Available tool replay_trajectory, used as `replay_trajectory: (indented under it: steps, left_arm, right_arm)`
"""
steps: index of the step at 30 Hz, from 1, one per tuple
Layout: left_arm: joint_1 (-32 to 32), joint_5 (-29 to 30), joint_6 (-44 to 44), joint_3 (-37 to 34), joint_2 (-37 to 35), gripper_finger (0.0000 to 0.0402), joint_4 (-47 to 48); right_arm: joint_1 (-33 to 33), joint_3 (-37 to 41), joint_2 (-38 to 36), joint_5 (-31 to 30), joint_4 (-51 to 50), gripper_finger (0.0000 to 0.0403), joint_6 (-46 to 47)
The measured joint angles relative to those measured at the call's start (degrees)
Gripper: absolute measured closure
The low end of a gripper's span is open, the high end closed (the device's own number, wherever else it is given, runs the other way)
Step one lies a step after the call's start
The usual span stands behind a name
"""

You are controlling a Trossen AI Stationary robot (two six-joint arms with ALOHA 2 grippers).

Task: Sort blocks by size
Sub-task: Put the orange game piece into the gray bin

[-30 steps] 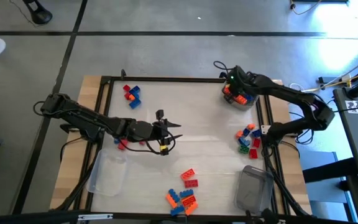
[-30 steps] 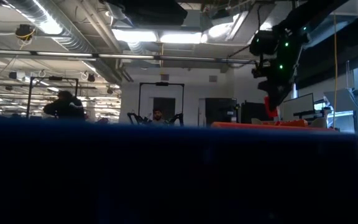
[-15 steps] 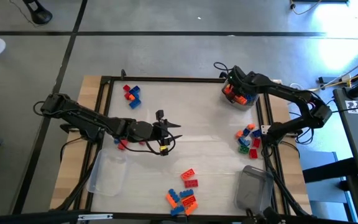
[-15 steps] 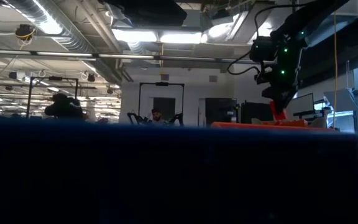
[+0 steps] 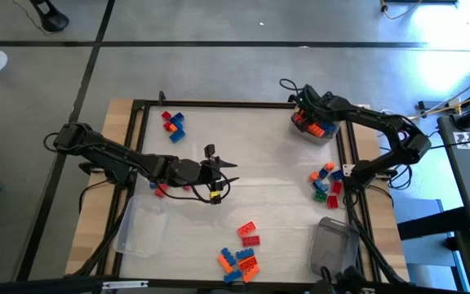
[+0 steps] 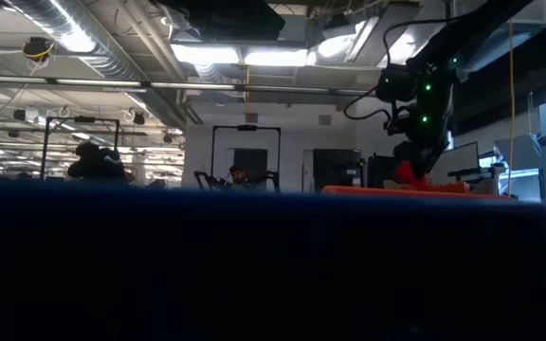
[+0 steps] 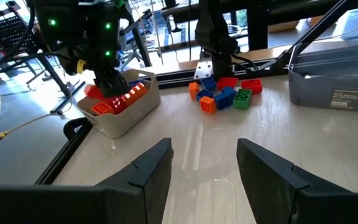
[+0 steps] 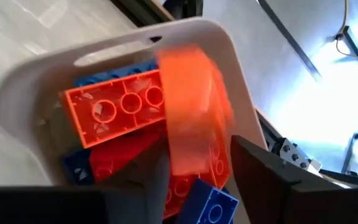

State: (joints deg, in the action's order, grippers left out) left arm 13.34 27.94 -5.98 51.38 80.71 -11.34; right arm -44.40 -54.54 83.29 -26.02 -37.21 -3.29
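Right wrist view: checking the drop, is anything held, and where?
Nothing held: the orange block lies beyond the open right end effector, above the tub.

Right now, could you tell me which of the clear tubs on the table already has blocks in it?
The tub at the far right corner, under the right gripper; it holds orange, red and blue blocks.

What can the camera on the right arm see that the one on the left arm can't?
Only the right wrist view looks down into the white tub, showing a long orange brick, blue bricks, and a blurred orange brick just above them between the right claw's fingers.

Only the left wrist view shows the pile of mixed bricks on the table, a grey tub, and the left claw open and empty.

Both show the white tub with red and orange bricks inside.
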Motion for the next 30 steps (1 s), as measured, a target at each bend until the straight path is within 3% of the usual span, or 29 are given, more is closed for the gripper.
replay_trajectory:
  steps: [9,19,30]
  left_arm:
    - [0.00,0.00,0.00,0.00,0.00,0.0233,0.00]
    - [0.00,0.00,-0.02,0.00,0.00,0.0233,0.00]
    - [0.02,-0.02,-0.41,0.00,0.00,0.0233,0.23]
  right_arm:
    - [0.13,0.00,0.12,1.02,1.53,0.0186,-0.18]
    - [2.31,-2.82,-0.74,-1.89,-5.36,0.0202,-1.18]
    - [20.10,-4.70,-6.58,6.45,-5.02,0.0208,2.95]
